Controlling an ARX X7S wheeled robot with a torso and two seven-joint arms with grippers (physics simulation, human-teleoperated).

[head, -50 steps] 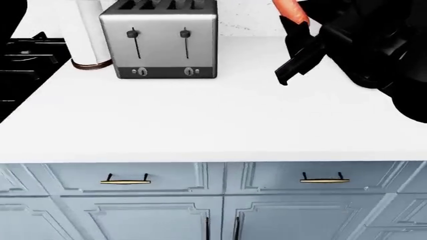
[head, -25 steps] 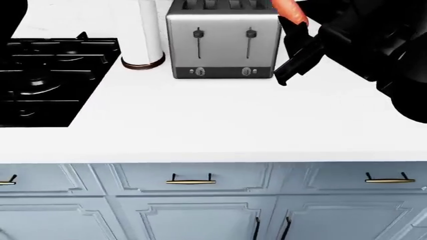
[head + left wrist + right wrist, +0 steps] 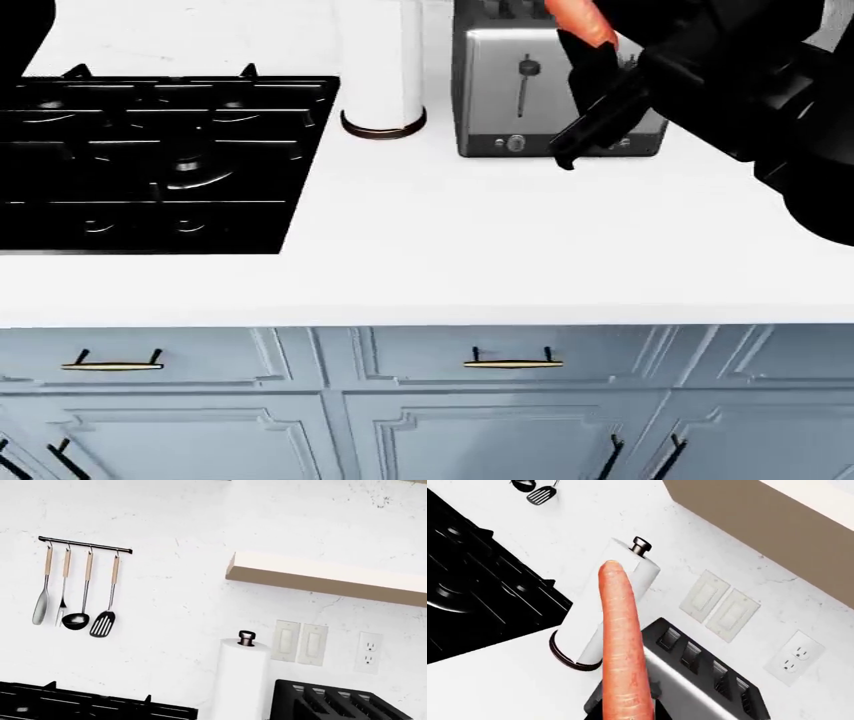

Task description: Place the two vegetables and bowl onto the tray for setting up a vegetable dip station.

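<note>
On the left of the head view is the black stovetop (image 3: 147,160), set into the white worktop (image 3: 427,260). Next comes a paper towel roll (image 3: 383,70) standing up. Beside it is a silver toaster (image 3: 514,95). In front of the toaster hangs the right tool (image 3: 587,95), black and held up in the air, above the worktop. It is closed around the fat end of the carrot (image 3: 581,20).

The left wrist view mostly shows the wall, with spoons on a rail (image 3: 83,545), a shelf (image 3: 327,577) and some switches (image 3: 300,641). The left tool does not show in any view, so I cannot tell if it is open or closed.

How far along is the job? I think it is only just started. One vegetable, the carrot, is picked up and riding in the air. No tray, no bowl and no cucumber show in these views. So the carrot is not on the tray yet. The cucumber and the bowl may also be left to do, but I cannot see them to be sure.

Which way does the carrot point? In the right wrist view the carrot (image 3: 622,645) is long and straight. Its long line runs straight out from the tool. The thin, round tip points away from the tool, toward the paper towel roll and the wall. In the head view it points up and a little to the left, and its tip goes off the top edge.
</note>
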